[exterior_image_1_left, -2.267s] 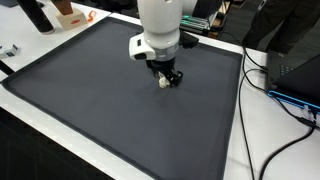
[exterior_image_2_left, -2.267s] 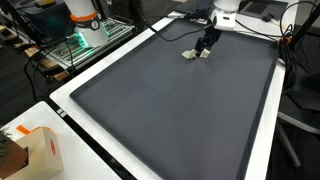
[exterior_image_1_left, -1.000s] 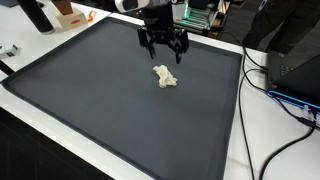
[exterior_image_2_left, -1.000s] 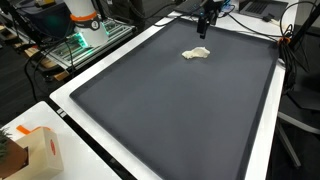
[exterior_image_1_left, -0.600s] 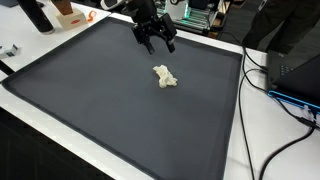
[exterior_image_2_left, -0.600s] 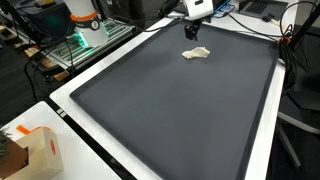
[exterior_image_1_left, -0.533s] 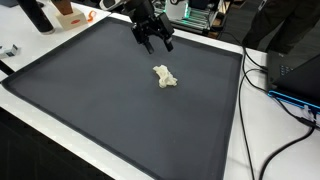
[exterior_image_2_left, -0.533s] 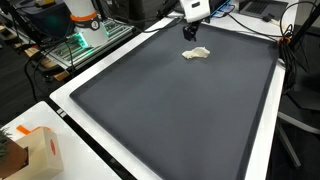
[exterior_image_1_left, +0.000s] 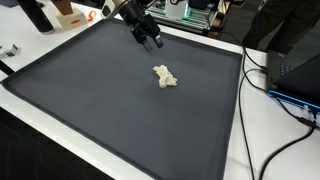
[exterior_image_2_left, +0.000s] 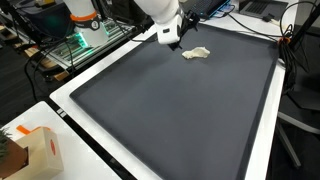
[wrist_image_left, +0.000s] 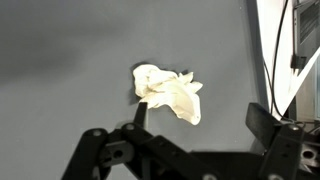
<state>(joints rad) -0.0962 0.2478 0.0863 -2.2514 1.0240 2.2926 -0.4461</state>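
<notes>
A crumpled white cloth (exterior_image_1_left: 166, 77) lies on the dark grey mat (exterior_image_1_left: 90, 95); it also shows in the exterior view at cloth (exterior_image_2_left: 196, 53) and in the wrist view at cloth (wrist_image_left: 168, 93). My gripper (exterior_image_1_left: 152, 42) hangs in the air, tilted, above the mat's far part and away from the cloth. In an exterior view the gripper (exterior_image_2_left: 171, 43) sits just beside the cloth in the picture but well above it. From the wrist, the gripper (wrist_image_left: 200, 125) is open; its two fingers stand wide apart with nothing between them.
The mat (exterior_image_2_left: 180, 110) lies on a white table. Cables (exterior_image_1_left: 262, 80) and a black laptop (exterior_image_1_left: 297, 68) sit along one side. A cardboard box (exterior_image_2_left: 36, 150) stands at a near corner. Orange items (exterior_image_1_left: 72, 15) and equipment stand behind the table.
The gripper, down at the cloth earlier, has left it on the mat, risen and swung sideways and tilted. The cloth has not moved over the last second.
</notes>
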